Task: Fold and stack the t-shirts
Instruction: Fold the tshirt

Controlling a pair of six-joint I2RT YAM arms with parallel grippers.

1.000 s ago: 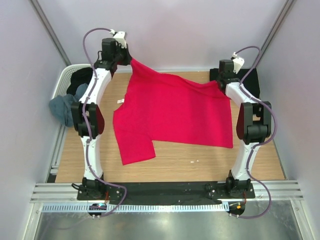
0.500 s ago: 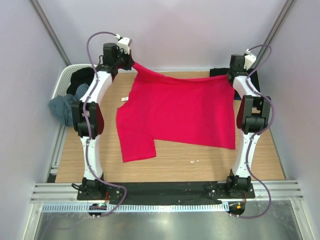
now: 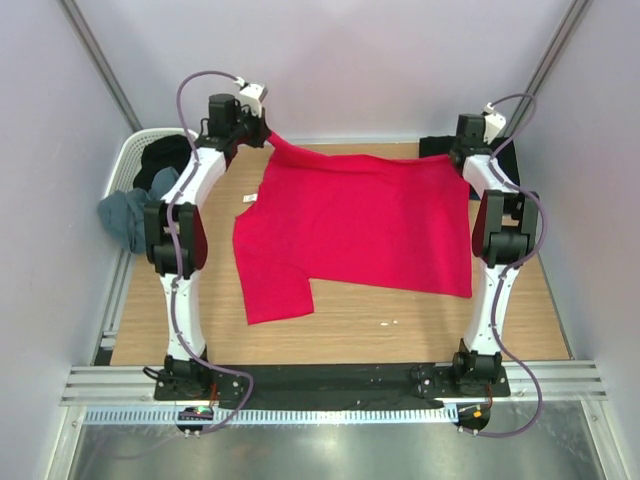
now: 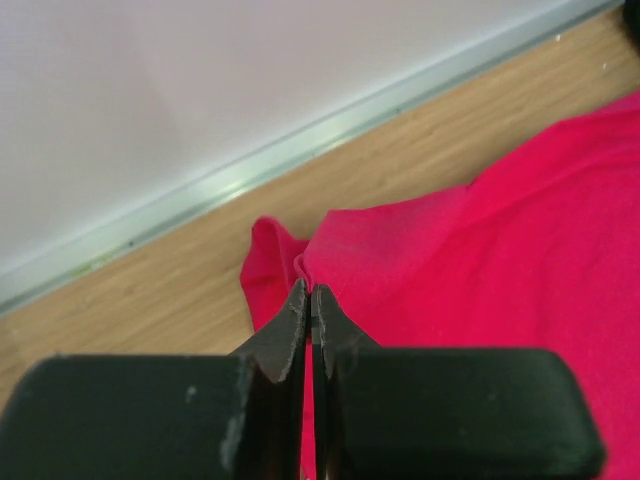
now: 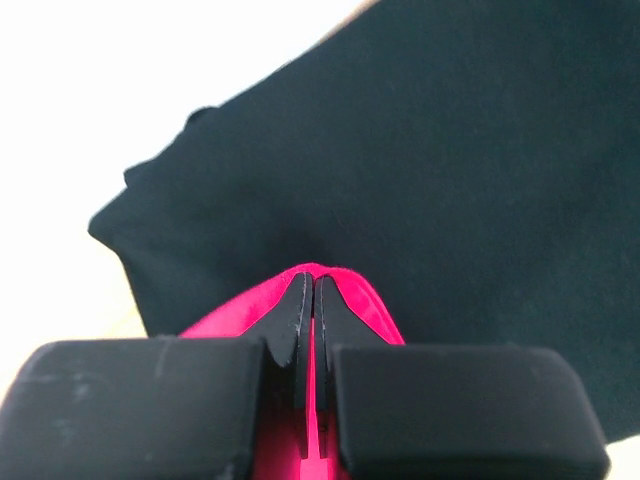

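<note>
**Red t-shirt pinched at both upper corners**

At far left, a grey-blue t-shirt [image 3: 122, 215] hangs over the white basket [image 3: 125, 160]. The left gripper [image 4: 308, 295], fingers closed, pinches the red t-shirt [image 3: 360, 225], which lies spread over the centre of the table [image 3: 350, 325]. The right gripper [image 5: 308, 285] pinches the shirt's upper-right corner above a black t-shirt [image 5: 450, 150].

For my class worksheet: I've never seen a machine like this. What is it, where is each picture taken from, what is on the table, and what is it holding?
Two robot arms are bolted to a table. One picture looks down from above; the other two come from cameras on each wrist. A red t-shirt lies spread out. The left end effector and right end effector each pinch a far corner. A black t-shirt lies beyond; more clothes sit in a white basket.
</note>
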